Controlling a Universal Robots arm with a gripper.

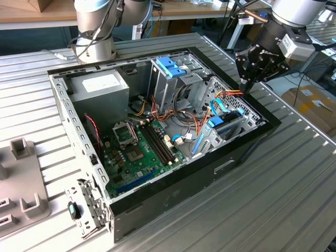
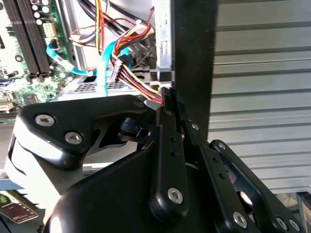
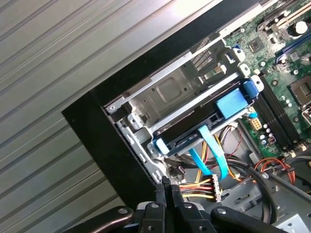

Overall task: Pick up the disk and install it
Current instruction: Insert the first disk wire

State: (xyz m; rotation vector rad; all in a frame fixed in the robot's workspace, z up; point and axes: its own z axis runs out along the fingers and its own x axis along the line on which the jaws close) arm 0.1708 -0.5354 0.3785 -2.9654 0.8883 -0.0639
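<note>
The disk [image 3: 204, 127] sits seated in the drive bay at the front corner of the open computer case [image 1: 247, 144], blue edge frame showing; in the exterior view [image 1: 224, 125] its long axis runs parallel to the case's front wall. The gripper [image 1: 244, 83] hangs above the case rim near that bay. Its fingers [image 3: 167, 196] are pressed together, holding a bundle of coloured wires [image 3: 197, 188].
</note>
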